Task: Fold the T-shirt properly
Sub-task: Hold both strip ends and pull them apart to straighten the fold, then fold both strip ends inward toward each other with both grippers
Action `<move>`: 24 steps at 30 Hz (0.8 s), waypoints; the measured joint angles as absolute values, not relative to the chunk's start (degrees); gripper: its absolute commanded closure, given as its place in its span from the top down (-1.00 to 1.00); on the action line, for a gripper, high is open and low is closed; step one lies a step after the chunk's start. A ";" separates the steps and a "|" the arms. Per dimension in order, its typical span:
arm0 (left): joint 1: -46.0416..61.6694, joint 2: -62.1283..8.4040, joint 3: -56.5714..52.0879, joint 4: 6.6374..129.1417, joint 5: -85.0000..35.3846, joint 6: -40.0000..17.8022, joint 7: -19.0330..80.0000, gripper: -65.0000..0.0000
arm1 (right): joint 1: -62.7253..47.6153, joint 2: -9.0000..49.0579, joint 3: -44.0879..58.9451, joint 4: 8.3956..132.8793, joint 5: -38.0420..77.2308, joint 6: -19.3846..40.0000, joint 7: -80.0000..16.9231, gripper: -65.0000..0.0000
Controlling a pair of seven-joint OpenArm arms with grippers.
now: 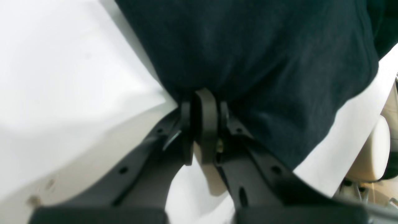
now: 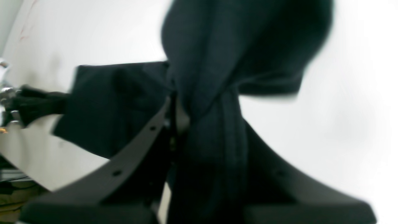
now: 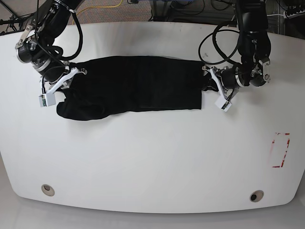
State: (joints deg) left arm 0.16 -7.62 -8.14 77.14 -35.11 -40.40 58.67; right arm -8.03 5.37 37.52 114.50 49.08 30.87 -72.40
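The table (image 3: 152, 162) was white and broad, and the shirt (image 3: 138, 83) lay across its far half as a long dark band, stretched from one arm to the other. It had already been narrowed into a strip; the end by your right arm bulged and sagged toward you in a rounded lump, while the end by your left arm was cut square and flat.

Your right gripper (image 2: 186, 124) was closed on a thick bunch of cloth, which ran down between the jaws and hid most of them in the wrist view. Your left gripper (image 1: 203, 124) was closed almost fully, pinching the shirt's edge right at the fingertips, with cloth draped away from it over the table.

I judged you to be mid-fold, holding both ends of the strip. To do it well, you needed to keep both grips tight and lift the two ends evenly, so the band stayed taut and level rather than drooping in the middle. The right end looked the weaker one: a wad rather than a clean edge. Carrying it over slowly, and laying it flat before letting go, would have kept the lump from folding in as a crease. The red mark (image 3: 280, 150) sat well apart, no concern.
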 measured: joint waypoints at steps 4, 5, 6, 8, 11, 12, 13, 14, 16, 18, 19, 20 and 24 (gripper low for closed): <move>0.10 -4.67 -8.16 77.38 -32.53 -40.38 58.33 -0.88 | -7.62 5.37 34.72 114.50 48.93 30.87 -72.47 -1.00; -0.01 -3.90 -8.16 77.38 -32.03 -40.38 58.17 -0.88 | -7.53 5.32 34.28 114.50 48.95 30.87 -72.51 -1.00; -0.03 -3.09 -8.16 77.36 -31.31 -40.38 57.93 -0.88 | -7.49 5.21 34.06 114.50 48.97 30.87 -72.49 -1.00; -0.25 -1.41 -8.12 77.36 -29.54 -40.36 57.43 -0.88 | -7.35 4.91 33.91 114.50 49.19 31.00 -72.51 -1.00; -1.06 1.19 -8.05 77.36 -26.55 -39.64 57.56 -0.88 | -7.49 4.54 32.34 114.52 49.34 31.03 -72.44 -1.00; -1.39 2.15 -8.01 77.36 -25.17 -39.22 57.58 -0.88 | -7.55 4.34 31.73 114.50 50.37 31.05 -72.71 -1.00; -1.74 2.79 -7.94 77.34 -24.14 -38.96 57.56 -0.88 | -7.68 4.27 31.42 114.48 51.53 31.03 -73.06 -1.00; -2.09 3.62 -7.77 77.23 -22.79 -38.81 57.58 -0.88 | -7.70 4.03 31.22 114.48 53.12 31.00 -73.43 -1.00; -2.44 4.75 -7.70 76.36 -22.06 -38.39 57.30 -0.88 | -7.68 3.66 31.14 114.50 54.65 30.96 -72.90 -1.00; -2.59 5.61 -7.79 75.20 -22.13 -38.02 55.88 -0.88 | -7.66 3.42 30.92 114.58 54.59 30.96 -72.29 -1.00; -2.59 6.07 -7.81 74.63 -22.17 -38.02 55.07 -0.88 | -7.64 3.36 30.13 114.58 54.08 30.96 -72.29 -1.00; -2.59 6.37 -7.84 74.30 -22.17 -38.02 54.70 -0.88 | -7.66 3.36 29.67 114.58 53.84 30.87 -72.31 -1.00; -3.18 7.77 -7.86 72.55 -22.55 -38.02 54.41 -0.88 | -7.62 3.14 26.83 114.58 53.82 30.87 -72.73 -1.00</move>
State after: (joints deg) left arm -3.18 7.77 -7.86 72.55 -22.55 -38.02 54.41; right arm -7.62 3.14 26.83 114.58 53.82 30.87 -72.73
